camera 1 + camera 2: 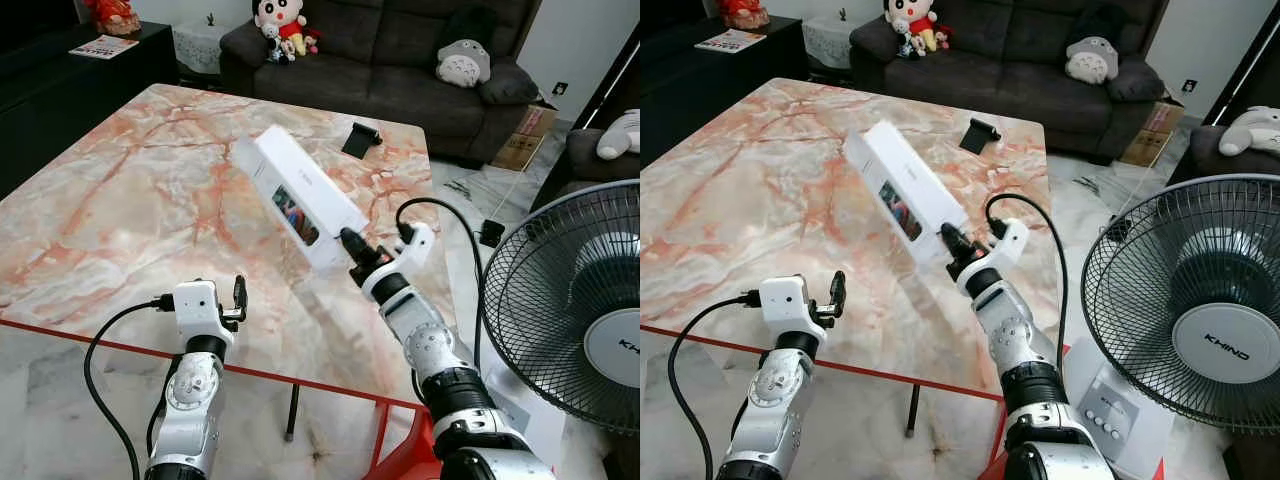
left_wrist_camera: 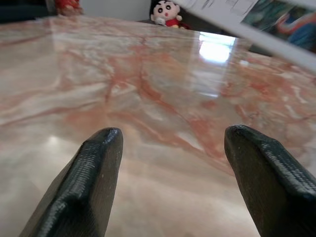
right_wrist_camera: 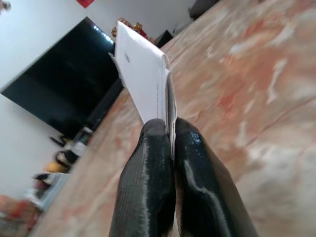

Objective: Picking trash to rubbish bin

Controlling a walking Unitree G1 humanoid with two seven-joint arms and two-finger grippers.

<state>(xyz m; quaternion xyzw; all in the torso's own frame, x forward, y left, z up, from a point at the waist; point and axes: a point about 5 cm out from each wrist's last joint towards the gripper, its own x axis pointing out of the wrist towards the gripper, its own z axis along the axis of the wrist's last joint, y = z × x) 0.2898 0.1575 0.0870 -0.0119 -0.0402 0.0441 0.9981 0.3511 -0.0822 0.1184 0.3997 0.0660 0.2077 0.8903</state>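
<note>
Right gripper (image 1: 347, 240) is pinching the near end flap of a white carton (image 1: 297, 194), which is tilting up beyond its fingers, off the marble table (image 1: 120, 220). Looks light, stiff, crushable; thin-edge grip may swing. Left gripper (image 1: 239, 296) is gaping wide, empty.

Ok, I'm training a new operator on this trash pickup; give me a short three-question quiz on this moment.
1. True or false: the right end effector is shut on the white box.
2. The left end effector is: A) open above the marble table, B) holding the box, C) on the fan.
3. Fill in: the held box is ____ the tabletop, tilted.

Key: 1 true; 2 A; 3 above
</note>
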